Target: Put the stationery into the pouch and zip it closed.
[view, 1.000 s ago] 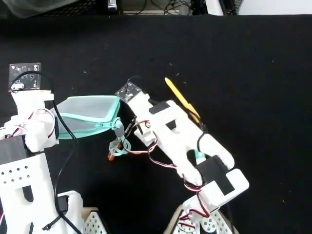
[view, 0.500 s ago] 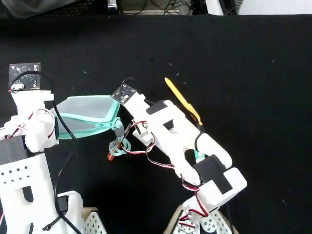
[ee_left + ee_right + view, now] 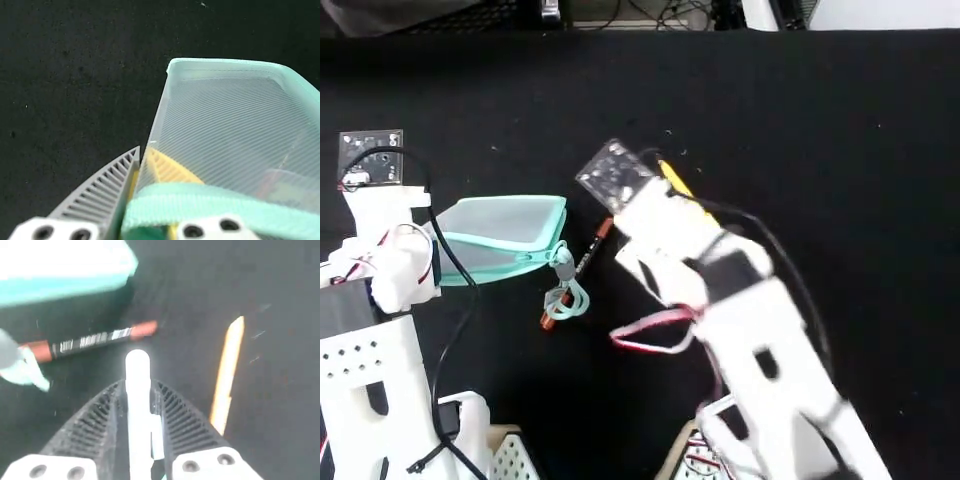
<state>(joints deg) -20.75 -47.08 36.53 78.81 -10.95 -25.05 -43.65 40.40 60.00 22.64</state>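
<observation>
Swung back from the pouch mouth, the right pincer [image 3: 137, 384] is clamped on a white pen [image 3: 137, 362]. A brown pen [image 3: 95, 342] lies just ahead of it and a yellow pen [image 3: 227, 375] alongside. The left pincer [image 3: 145, 159] grips the mesh pouch [image 3: 230, 125] wall. Best to line the pen's tip up with the opening and keep it low before release.

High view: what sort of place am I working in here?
Probably a robotics lab bench: a black-covered table, cables and gear along its far edge, and two white arms, the left arm and right arm, based at the near edge.
</observation>
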